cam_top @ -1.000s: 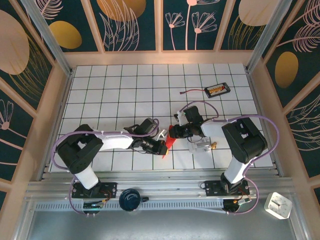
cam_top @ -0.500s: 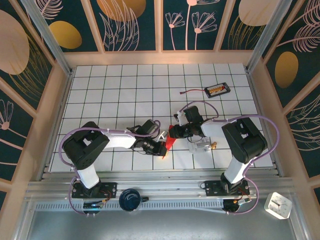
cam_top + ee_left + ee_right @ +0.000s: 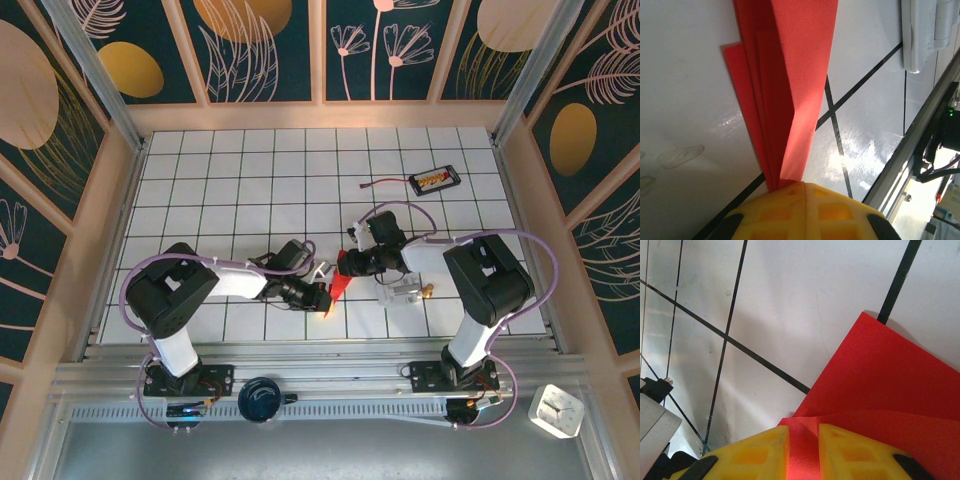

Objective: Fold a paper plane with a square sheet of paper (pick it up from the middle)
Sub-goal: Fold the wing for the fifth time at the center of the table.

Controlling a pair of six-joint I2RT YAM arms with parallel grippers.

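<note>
The square sheet of paper is folded into a narrow, layered red paper plane (image 3: 341, 283) near the table's middle, just above the white grid. My left gripper (image 3: 325, 297) grips its lower end. In the left wrist view the yellow fingertips (image 3: 805, 184) are pressed together on the stacked red folds (image 3: 790, 100), which run away from them to the frame's top edge. My right gripper (image 3: 350, 262) is part open around the upper end. In the right wrist view a red ridge fills the narrow gap of that gripper (image 3: 802, 432), and the wider red flap (image 3: 890, 370) spreads to the right.
A small black tray with a cable (image 3: 434, 180) lies at the back right. A clear plastic piece (image 3: 405, 290) sits just right of the grippers. Wooden walls border the gridded table (image 3: 220, 170). A white device (image 3: 925, 35) shows at the left wrist view's upper right.
The left arm's elbow and upper links have shifted slightly right, with its gripper staying on the paper. The right arm and the paper have barely moved.
</note>
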